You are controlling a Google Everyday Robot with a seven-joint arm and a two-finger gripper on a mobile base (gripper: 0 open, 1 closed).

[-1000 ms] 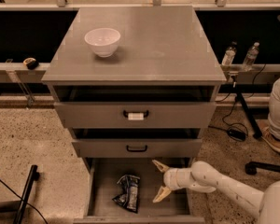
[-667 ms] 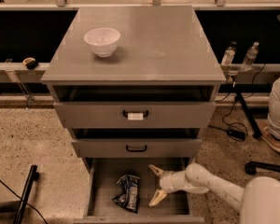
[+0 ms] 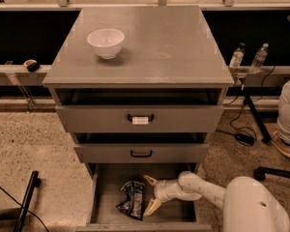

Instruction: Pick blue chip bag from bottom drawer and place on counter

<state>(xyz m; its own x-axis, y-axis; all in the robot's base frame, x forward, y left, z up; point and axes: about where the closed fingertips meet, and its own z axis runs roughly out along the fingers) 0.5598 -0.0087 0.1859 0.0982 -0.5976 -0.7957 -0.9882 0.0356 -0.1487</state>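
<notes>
- Camera view looks down on the cabinet from the front, and the bottom drawer (image 3: pixel 176 212) stands pulled out toward the near side. I judge the opening step to be done.
- The blue chip bag (image 3: pixel 132 200) lies crumpled on the drawer floor, a little left of centre. It has not been lifted.
- My claw (image 3: pixel 149 194) is down inside that drawer, just right of the bag. Its two pale fingers are spread wide, one toward the far side and one toward the near side, and they grasp nothing. I cannot tell whether the tips touch the foil.
- I read this as the end of the approach, with the grasp itself not yet made.
- What is left is to slide a touch further left and clench on the bag. Then I must raise it clear of the middle drawer (image 3: pixel 183 152) and top drawer (image 3: pixel 183 119), which overhang the back of the open one.
- After that comes the carry up to the table (image 3: pixel 164 52) and the release.
- A white bowl (image 3: pixel 106 42) sits on the table's far left, so the right half looks the sensible landing spot.
</notes>
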